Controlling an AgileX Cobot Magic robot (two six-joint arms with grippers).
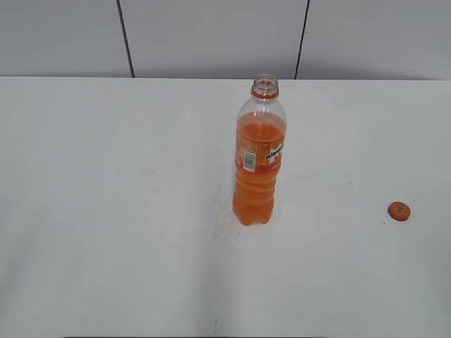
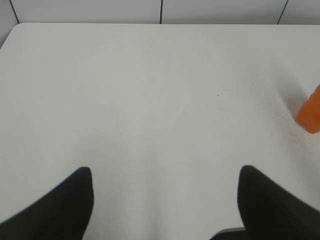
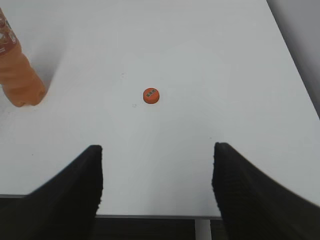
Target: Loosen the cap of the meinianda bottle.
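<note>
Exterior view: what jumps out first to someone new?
The meinianda bottle stands upright mid-table, mostly full of orange liquid, its mouth open with no cap on. The cap lies flat on the white table well off to the bottle's right, apart from it. Neither arm shows there; in the wrist views the left hand and the right hand hang open and empty over the table.

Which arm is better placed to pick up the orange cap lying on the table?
Right. The cap lies straight ahead between the right gripper's open fingers, to the right of the meinianda bottle. The left wrist view shows only the bottle's base at its edge, no cap.
</note>
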